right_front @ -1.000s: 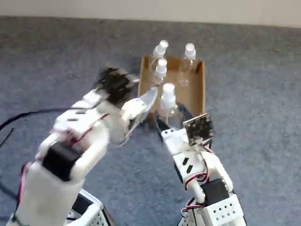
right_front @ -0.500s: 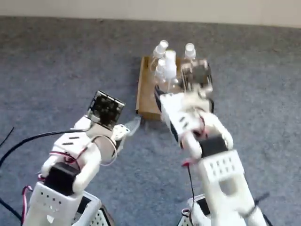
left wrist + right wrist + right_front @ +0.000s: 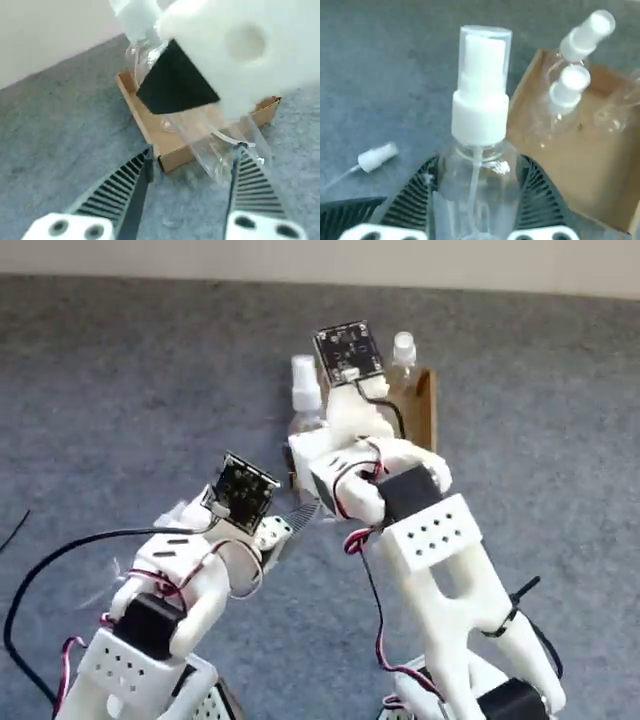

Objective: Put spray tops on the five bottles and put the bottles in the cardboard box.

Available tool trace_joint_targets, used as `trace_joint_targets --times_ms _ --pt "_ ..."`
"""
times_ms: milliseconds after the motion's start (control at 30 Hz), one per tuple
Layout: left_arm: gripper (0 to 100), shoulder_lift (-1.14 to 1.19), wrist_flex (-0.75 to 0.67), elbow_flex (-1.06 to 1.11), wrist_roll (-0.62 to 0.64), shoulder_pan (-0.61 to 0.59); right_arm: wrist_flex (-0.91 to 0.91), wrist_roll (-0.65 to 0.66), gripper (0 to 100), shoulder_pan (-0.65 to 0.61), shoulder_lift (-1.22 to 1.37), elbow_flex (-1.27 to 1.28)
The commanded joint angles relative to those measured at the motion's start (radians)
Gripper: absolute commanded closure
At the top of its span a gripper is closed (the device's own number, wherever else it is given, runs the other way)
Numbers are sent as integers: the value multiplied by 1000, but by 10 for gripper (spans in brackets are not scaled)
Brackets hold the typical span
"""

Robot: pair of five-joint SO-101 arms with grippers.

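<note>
My right gripper (image 3: 477, 175) is shut on a clear bottle (image 3: 479, 150) with a white spray top, held upright. In the high view that bottle (image 3: 304, 400) stands at the left edge of the cardboard box (image 3: 424, 410), with the right arm stretched over the box. Inside the box (image 3: 580, 150) stand two bottles with spray tops (image 3: 570, 87); another capped bottle (image 3: 403, 348) shows at the box's far side. My left gripper (image 3: 192, 172) is open and holds nothing, on the near side of the box (image 3: 170, 150).
A loose spray top (image 3: 377, 156) lies on the grey carpet left of the box. The right arm's white body (image 3: 430, 540) hangs over the box's near edge. Carpet stretches open to the far left and right.
The right arm lifted and swung forward over the box, carrying the bottle to the box's left edge. The left arm moved lower.
</note>
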Motion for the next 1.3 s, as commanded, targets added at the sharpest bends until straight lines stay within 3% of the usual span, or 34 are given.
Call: trace_joint_targets --times_ms 0,200,300,467,600,867,1000,1267 --pt "769 -7 -60 7 -21 -59 104 -5 995 -15 -5 -102" --pt "769 -7 -64 35 -44 -64 147 -2 995 -12 -5 -134" --pt "769 -16 -60 36 -44 -65 147 71 995 4 -5 -133" --pt "769 -16 -35 38 -44 -68 111 222 995 268 -5 -133" --pt "769 -16 -31 38 -46 -73 -96 285 995 433 8 -120" --pt "769 -16 -52 64 -46 -183 -593 333 995 461 125 182" --pt "769 -8 -71 65 -46 -189 -707 269 995 466 176 265" --pt "769 -13 -72 65 -46 -209 -808 262 995 432 315 274"
